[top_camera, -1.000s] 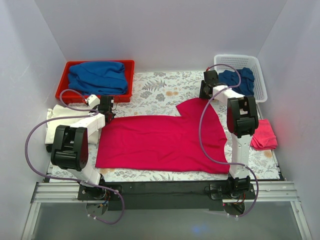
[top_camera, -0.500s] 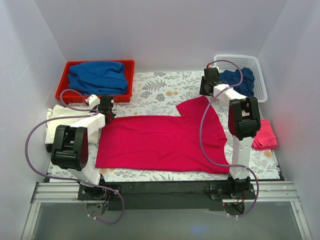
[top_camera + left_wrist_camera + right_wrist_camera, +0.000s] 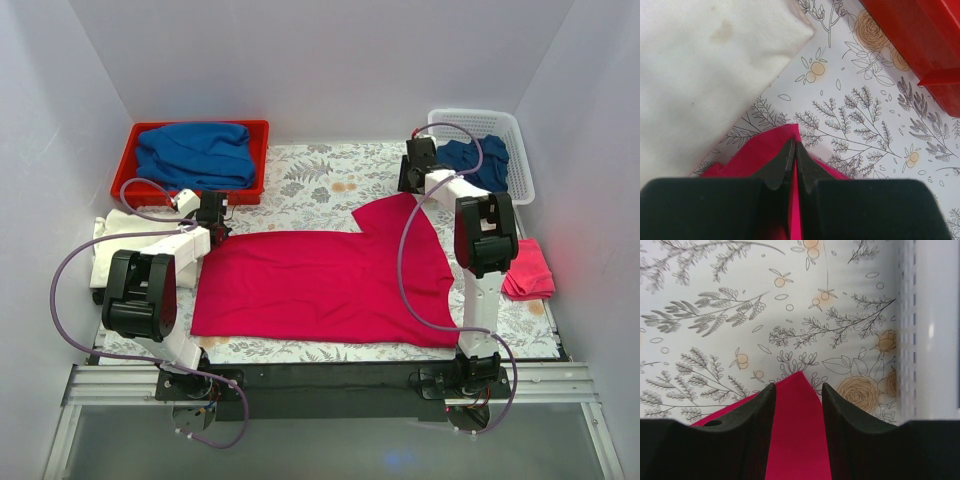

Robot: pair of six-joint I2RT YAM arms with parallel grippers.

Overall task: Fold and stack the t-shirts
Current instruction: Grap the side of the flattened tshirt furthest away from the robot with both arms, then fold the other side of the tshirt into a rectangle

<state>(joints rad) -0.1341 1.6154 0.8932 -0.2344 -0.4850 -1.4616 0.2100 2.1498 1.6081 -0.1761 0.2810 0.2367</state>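
**Operator:** Briefly — how will the crimson t-shirt (image 3: 320, 285) handle, and where is it?

**Technician:** It lies spread flat at the centre of the table (image 3: 320, 175). Judged soft, light and limp, it will sag and crease wherever unsupported. Take it at corners or hem edges, two points at once.

**Operator:** Gripper states?

**Technician:** Left gripper (image 3: 794, 150): jaws pressed together, pinching the shirt's corner at 10 o'clock, beside the cream t-shirt (image 3: 700, 75). Right gripper (image 3: 798, 387): jaws spread, astride the shirt's pointed tip at 1 o'clock, near the white basket (image 3: 930, 330) — nothing gripped.

**Operator:** Arm poses?

**Technician:** Left arm (image 3: 150, 285): folded low, wrist pointing toward 12 o'clock. Right arm (image 3: 483, 240): extended far toward 12 o'clock, wrist pitched down over the tip.
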